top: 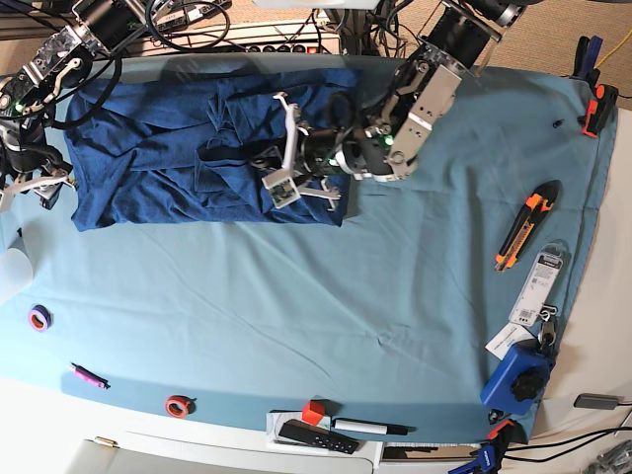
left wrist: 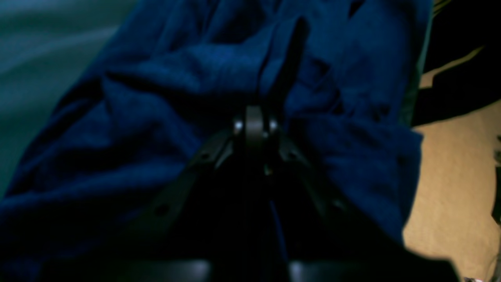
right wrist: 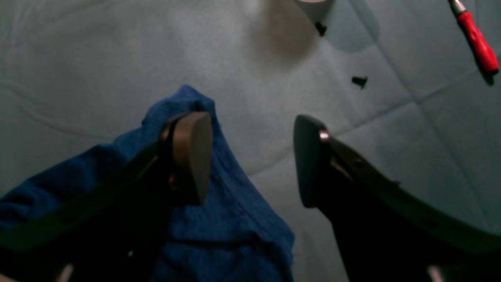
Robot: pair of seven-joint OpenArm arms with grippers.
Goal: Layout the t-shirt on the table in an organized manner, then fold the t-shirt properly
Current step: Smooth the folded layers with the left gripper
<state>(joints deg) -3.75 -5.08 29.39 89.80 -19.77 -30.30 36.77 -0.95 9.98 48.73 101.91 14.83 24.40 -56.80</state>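
One t-shirt (top: 197,148), one table (top: 296,296), two tape rolls (top: 39,317), one utility knife (top: 523,232), one marker (top: 370,428)

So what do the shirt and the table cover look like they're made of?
The t-shirt looks like a soft, matte navy knit: heathered surface, bunching into limp wrinkles where the shut left gripper pinches it. The table cover looks like thin, smooth teal woven cloth with faint crease lines; the fibre cannot be told.

Two arms are shown, built of black links with silver-grey housings and wrapped by black cables. The left arm (top: 420,104) bears a pale grey forearm plate and white finger brackets. The right gripper (right wrist: 252,160) is fitted with dark, rounded fingers (right wrist: 191,156) fastened by small bright screws.
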